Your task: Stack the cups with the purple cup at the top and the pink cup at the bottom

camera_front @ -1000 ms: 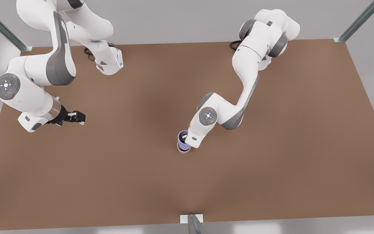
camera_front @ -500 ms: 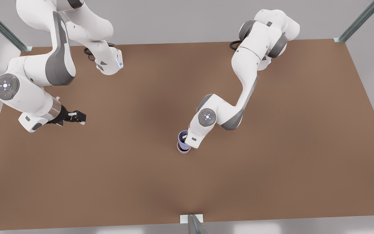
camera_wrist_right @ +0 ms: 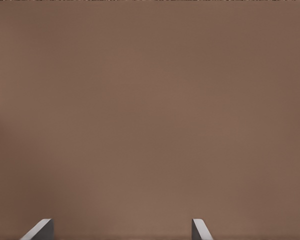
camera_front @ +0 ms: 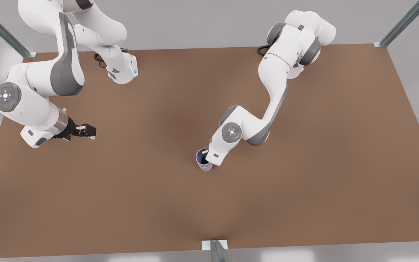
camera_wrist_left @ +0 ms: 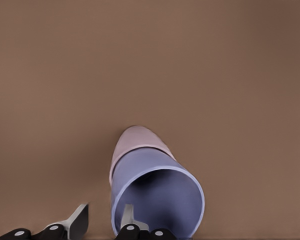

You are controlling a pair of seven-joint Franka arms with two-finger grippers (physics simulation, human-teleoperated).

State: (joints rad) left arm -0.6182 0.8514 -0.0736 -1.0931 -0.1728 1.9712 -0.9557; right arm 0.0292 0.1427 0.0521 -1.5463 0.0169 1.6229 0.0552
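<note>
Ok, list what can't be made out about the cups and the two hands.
- Pink cup: in the left wrist view the purple cup covers its mouth, so how deep they nest is unclear.
- Left hand: cut off by the picture's edge; in the front view its own wrist covers it.
- Right hand: fingers cut off by the right wrist view's edge.

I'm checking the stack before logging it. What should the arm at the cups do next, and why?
Probably lift the left gripper straight up: the purple cup already sits nested in the pink cup, and the fingers straddle its rim with a gap, apparently released.
</note>
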